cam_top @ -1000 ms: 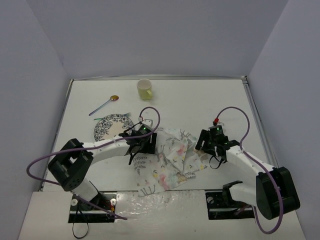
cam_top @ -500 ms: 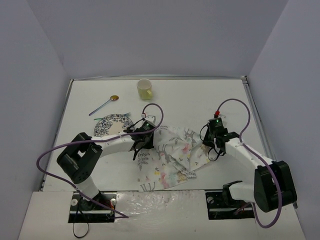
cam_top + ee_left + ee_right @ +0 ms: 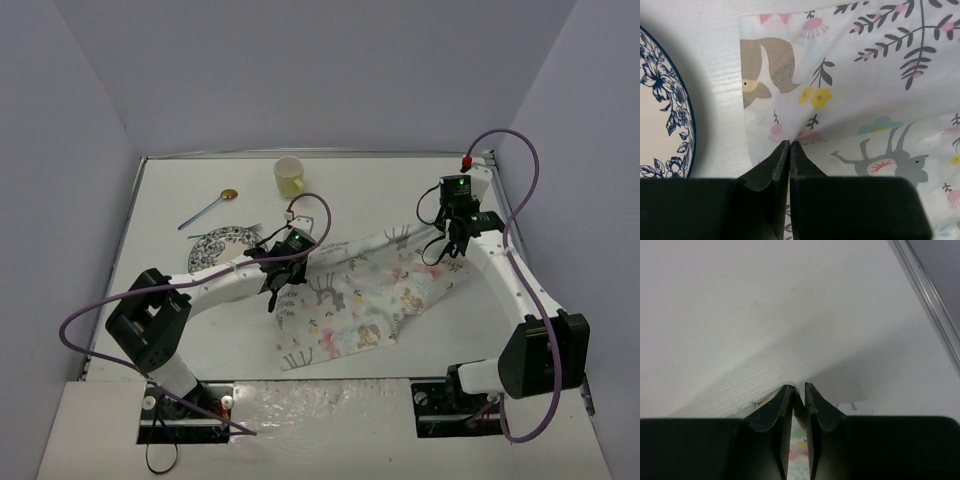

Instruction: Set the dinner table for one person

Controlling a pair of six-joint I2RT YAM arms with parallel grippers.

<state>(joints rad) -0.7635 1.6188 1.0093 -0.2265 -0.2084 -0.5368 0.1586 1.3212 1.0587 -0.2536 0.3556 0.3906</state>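
A white cloth mat (image 3: pixel 360 295) printed with pastel animals and leaves lies rumpled in the middle of the white dinner table (image 3: pixel 350 195). My left gripper (image 3: pixel 272 292) is shut on the mat's left edge; in the left wrist view its tips (image 3: pixel 790 143) pinch a fold of the mat (image 3: pixel 865 90). My right gripper (image 3: pixel 452 250) is shut on the mat's far right corner, lifted off the table; in the right wrist view the tips (image 3: pixel 798 388) hold the mat edge (image 3: pixel 762 402). A blue-patterned plate (image 3: pixel 215 250) lies left of the mat and shows in the left wrist view (image 3: pixel 662 115).
A yellow cup (image 3: pixel 289 177) stands at the back centre. A spoon (image 3: pixel 207 210) with a blue handle lies at the back left. Metal edge strips (image 3: pixel 930 295) bound the table on the right. Grey walls surround the table.
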